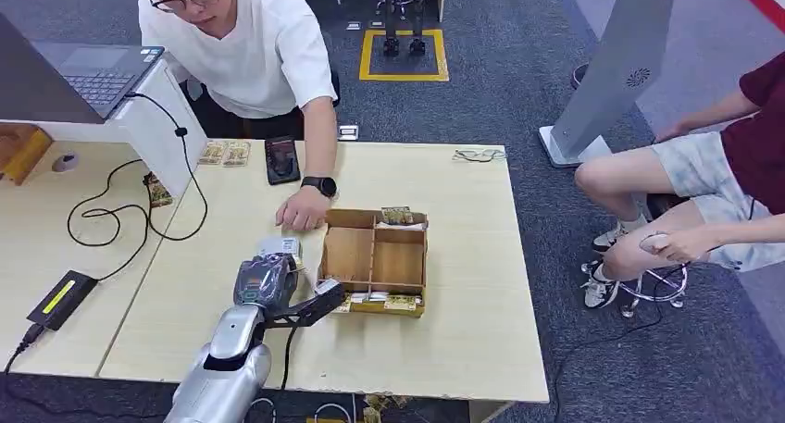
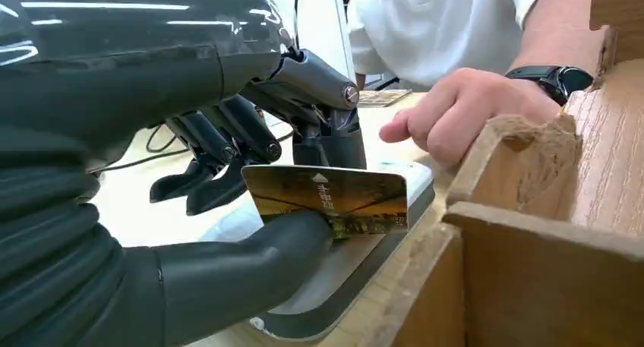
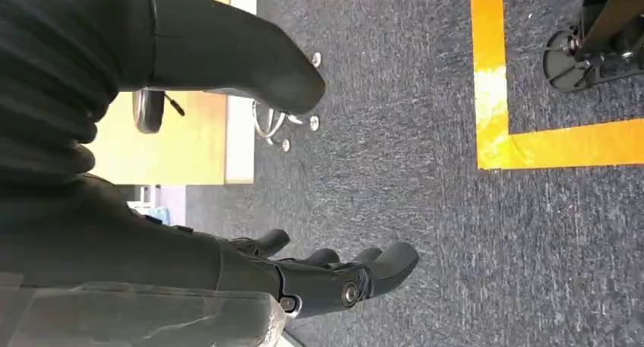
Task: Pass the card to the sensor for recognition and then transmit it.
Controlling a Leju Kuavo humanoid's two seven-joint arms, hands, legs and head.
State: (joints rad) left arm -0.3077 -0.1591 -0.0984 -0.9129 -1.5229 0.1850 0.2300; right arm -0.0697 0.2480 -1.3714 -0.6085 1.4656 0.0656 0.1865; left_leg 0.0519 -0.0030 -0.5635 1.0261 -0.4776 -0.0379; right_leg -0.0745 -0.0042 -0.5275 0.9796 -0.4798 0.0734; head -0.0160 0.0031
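The head view looks forward and down from high on the robot onto the whole counter, with the wooden box near the middle and carpet beyond. The left wrist view sits very close behind the left robot hand, low over the counter, facing along it toward the box wall and a person's hand, which the head view also shows. The right wrist view looks down past the right robot hand at grey carpet.
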